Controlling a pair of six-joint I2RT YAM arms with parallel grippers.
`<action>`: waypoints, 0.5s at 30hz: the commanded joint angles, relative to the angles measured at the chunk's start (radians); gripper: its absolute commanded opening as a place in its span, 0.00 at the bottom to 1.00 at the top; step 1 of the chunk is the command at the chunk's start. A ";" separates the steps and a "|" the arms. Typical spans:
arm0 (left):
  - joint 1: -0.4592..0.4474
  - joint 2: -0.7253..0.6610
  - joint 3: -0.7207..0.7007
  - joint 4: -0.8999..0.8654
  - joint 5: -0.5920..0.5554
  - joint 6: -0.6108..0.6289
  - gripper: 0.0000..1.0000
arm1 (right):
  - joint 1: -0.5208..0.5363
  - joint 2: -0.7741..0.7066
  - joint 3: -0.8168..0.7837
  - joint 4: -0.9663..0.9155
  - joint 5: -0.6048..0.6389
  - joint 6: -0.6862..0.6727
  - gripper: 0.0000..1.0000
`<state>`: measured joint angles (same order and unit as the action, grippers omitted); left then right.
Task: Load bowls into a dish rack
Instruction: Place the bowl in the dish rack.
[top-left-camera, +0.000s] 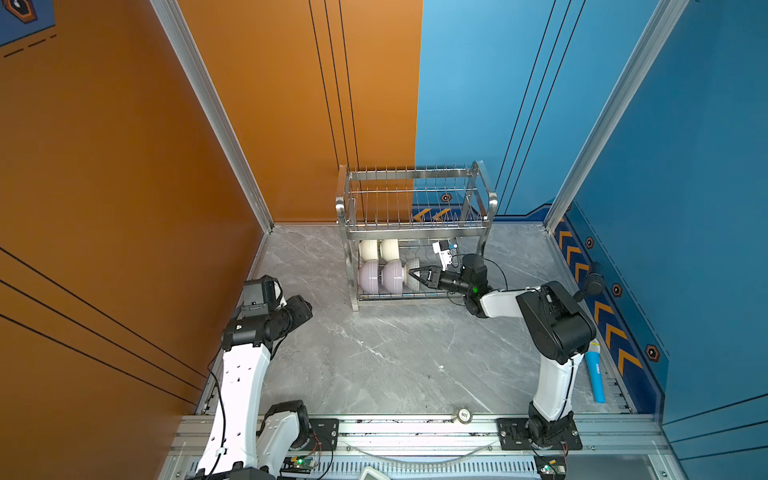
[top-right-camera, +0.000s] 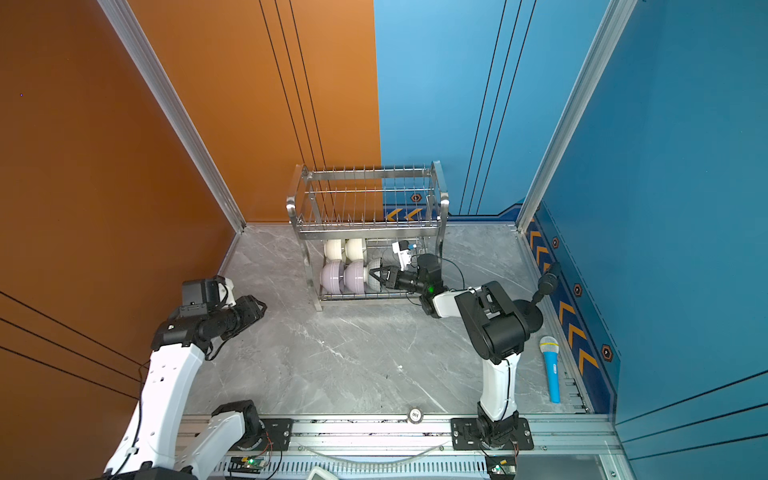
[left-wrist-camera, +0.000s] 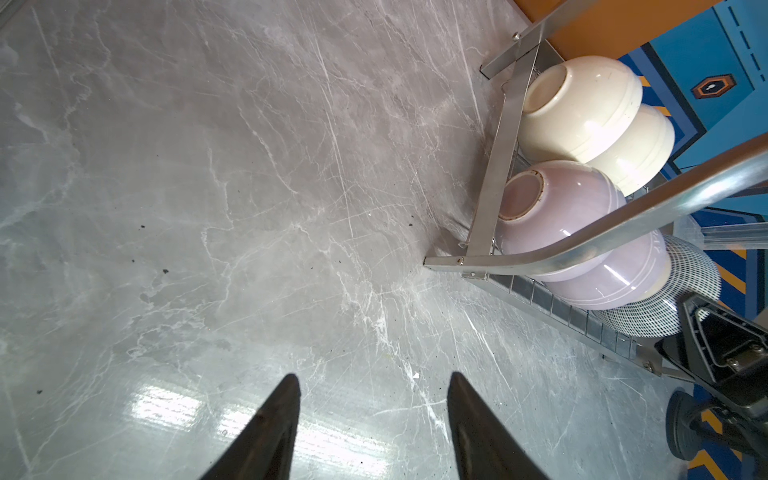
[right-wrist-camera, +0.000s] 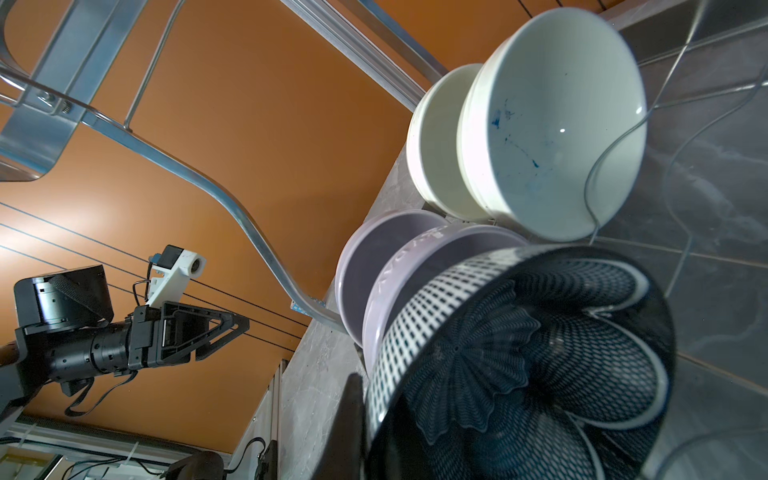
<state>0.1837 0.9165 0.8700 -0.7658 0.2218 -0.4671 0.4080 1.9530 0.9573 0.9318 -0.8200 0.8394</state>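
The steel dish rack stands at the back of the table, seen in both top views. On its lower tier, two cream bowls stand on edge behind two lilac bowls. The dark patterned bowl stands on edge beside the lilac bowls. My right gripper reaches into the lower tier, shut on that bowl's rim; one finger lies outside the wall, the other is hidden inside. My left gripper hangs open over bare table, left of the rack, holding nothing.
A blue toy microphone lies along the table's right edge, near a black stand. A small round dial sits on the front rail. Orange and blue walls close in the table on three sides.
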 joint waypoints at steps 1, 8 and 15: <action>0.010 -0.013 -0.008 0.004 0.023 0.018 0.58 | 0.008 0.005 0.039 0.088 -0.033 0.018 0.10; 0.013 -0.012 -0.008 0.004 0.026 0.018 0.58 | 0.002 0.014 0.034 0.079 -0.036 0.018 0.11; 0.015 -0.010 -0.003 0.004 0.029 0.016 0.58 | -0.004 0.006 0.021 0.039 -0.038 -0.009 0.12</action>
<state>0.1902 0.9157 0.8700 -0.7658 0.2302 -0.4671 0.4110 1.9636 0.9604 0.9348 -0.8349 0.8463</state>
